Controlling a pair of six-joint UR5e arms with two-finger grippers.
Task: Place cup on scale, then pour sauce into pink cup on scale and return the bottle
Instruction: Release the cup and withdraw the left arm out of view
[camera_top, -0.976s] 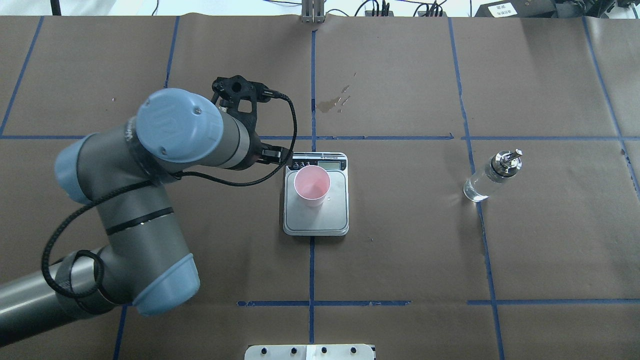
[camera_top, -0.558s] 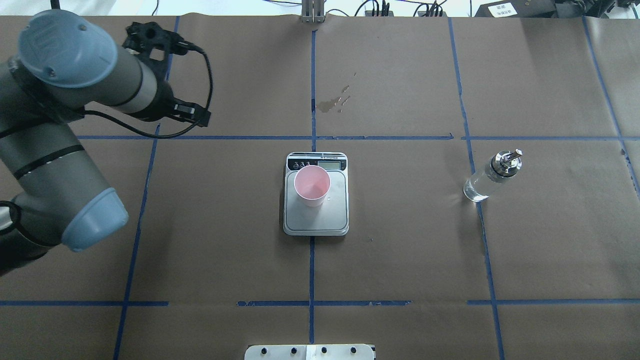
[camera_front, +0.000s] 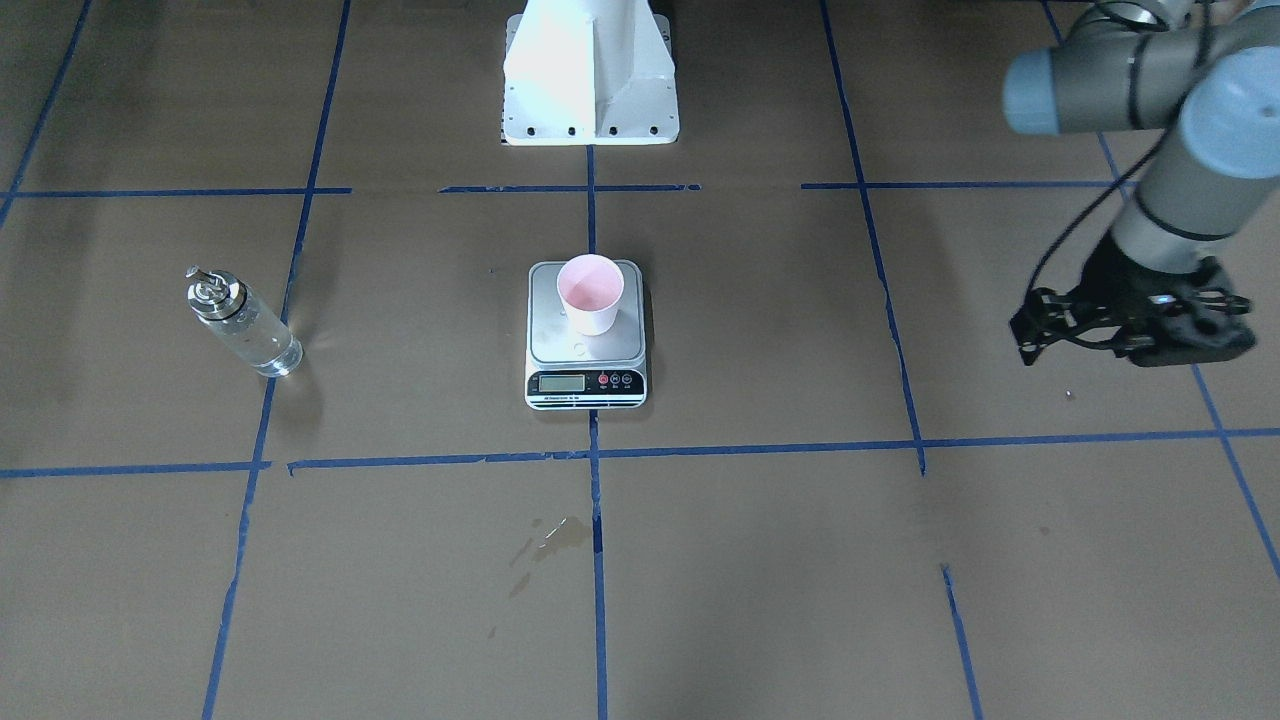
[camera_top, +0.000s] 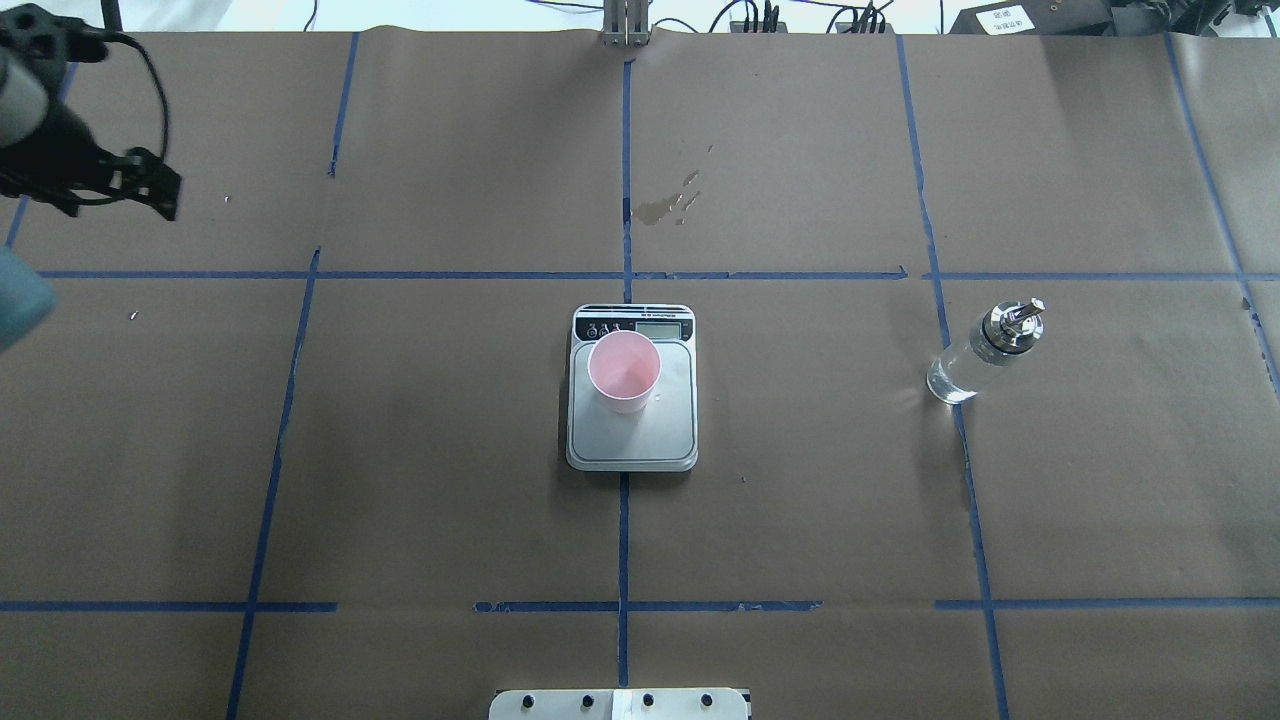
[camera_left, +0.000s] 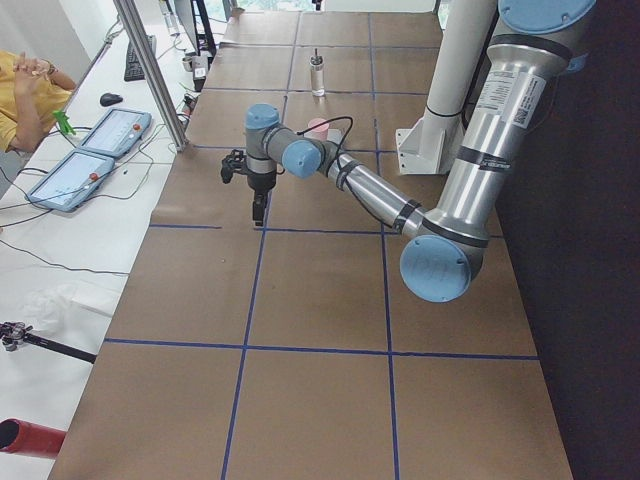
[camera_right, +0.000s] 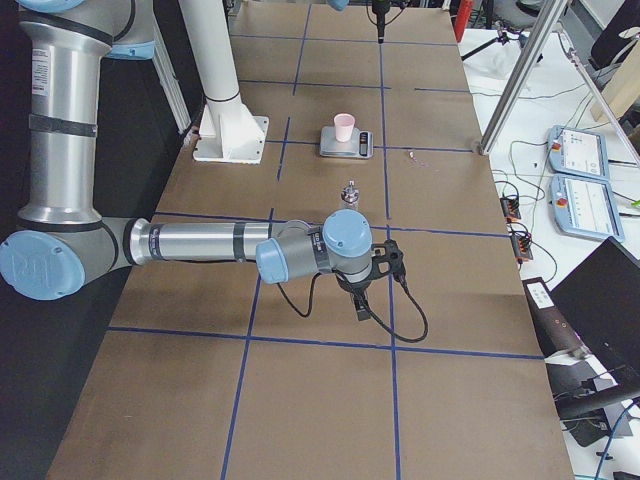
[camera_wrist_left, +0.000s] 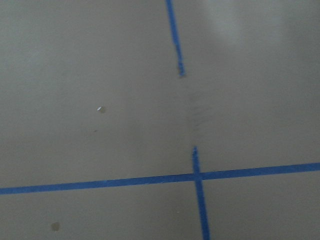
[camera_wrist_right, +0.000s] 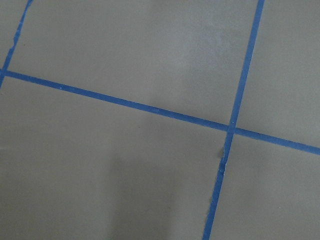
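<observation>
- Change: a second ago the left gripper was right beside the scale. Now it is pulled away to the far edge of the overhead view, well apart from everything.
- Left gripper state: the jaws stand wide open (no fingers in its wrist view). Nothing seen held in it.
- Cup: upright on the scale's steel platform, toward the display end and well apart from the left gripper, out toward the table's middle. It has not shifted over the last second.
- Meaning: the cup placement looks finished and released. I judge the pour is the next step.
- Bottle: upright on the brown paper, untouched, further from the left gripper than the cup and on the scale's other side. The clear sauce is still inside (cup looks empty).
- Right gripper: shows only in the right side view, pointing down over the paper. Bottle is near it, between it and the scale. Cannot tell open or closed; its wrist view shows only blue tape lines.
- Probably the right arm takes the bottle, being the closer one.
- Old stain on the paper beyond the scale, unrelated.
</observation>
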